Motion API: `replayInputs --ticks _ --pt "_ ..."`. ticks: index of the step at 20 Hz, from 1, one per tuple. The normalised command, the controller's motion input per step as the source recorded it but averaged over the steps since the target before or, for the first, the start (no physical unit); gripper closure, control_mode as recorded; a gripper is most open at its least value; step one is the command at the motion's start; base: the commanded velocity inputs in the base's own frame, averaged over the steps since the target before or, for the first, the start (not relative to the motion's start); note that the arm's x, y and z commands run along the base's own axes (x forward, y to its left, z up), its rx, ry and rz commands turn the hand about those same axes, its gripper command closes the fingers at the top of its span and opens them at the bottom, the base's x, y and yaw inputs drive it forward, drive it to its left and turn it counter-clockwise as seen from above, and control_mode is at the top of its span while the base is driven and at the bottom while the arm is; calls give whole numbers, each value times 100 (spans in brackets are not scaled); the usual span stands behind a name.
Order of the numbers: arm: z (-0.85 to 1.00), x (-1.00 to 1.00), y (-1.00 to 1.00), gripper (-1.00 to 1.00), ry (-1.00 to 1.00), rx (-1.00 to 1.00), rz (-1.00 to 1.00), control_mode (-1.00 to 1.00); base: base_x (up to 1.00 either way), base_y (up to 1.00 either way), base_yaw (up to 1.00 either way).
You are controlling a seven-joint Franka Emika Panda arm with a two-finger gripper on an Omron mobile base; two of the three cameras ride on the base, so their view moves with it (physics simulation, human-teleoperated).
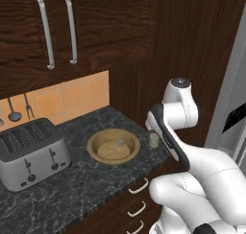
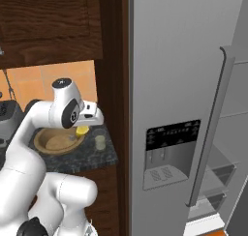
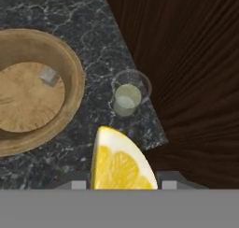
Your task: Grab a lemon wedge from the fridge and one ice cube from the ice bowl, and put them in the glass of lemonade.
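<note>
- The two-finger pincer (image 3: 122,184) is closed on the bright yellow crescent-shaped lemon wedge (image 3: 120,162), which fills the gap between the dark finger tips in the hand view; in the right base view the wedge (image 2: 82,130) hangs under the white hand, above the worktop.
- The small clear cylindrical glass of pale yellowish-green lemonade (image 3: 130,94) stands upright on the black marbled worktop (image 3: 70,17), near its front corner, where the stone ends against dark wood.
- In the hand view the wedge sits below the glass and apart from it, over the worktop's front edge near the corner.
- The round, shallow light-brown wooden ice bowl (image 3: 74,77) with a thick rim lies just beside the glass without touching it; a strip of stone shows between them.
- One tiny pale translucent ice cube (image 3: 48,76) rests on the bowl's flat bottom, close to the wall nearest the glass.
- In the left base view the bowl (image 1: 96,141) sits midway along the worktop, well apart from the grey four-slot toaster (image 1: 31,154), with open stone between.
- The tall grey fridge (image 2: 179,75) rises just right of the worktop end, behind a dark wooden side panel (image 2: 114,61); its right door stands ajar, with inner shelves showing.
</note>
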Motion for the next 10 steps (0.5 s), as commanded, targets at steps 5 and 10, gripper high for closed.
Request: replayInputs --ticks 5,10 --pt "-4 41 3 100 0 -3 0 -100 0 0 0" --pt "0 24 0 100 -1 0 -4 -100 0 0 0"
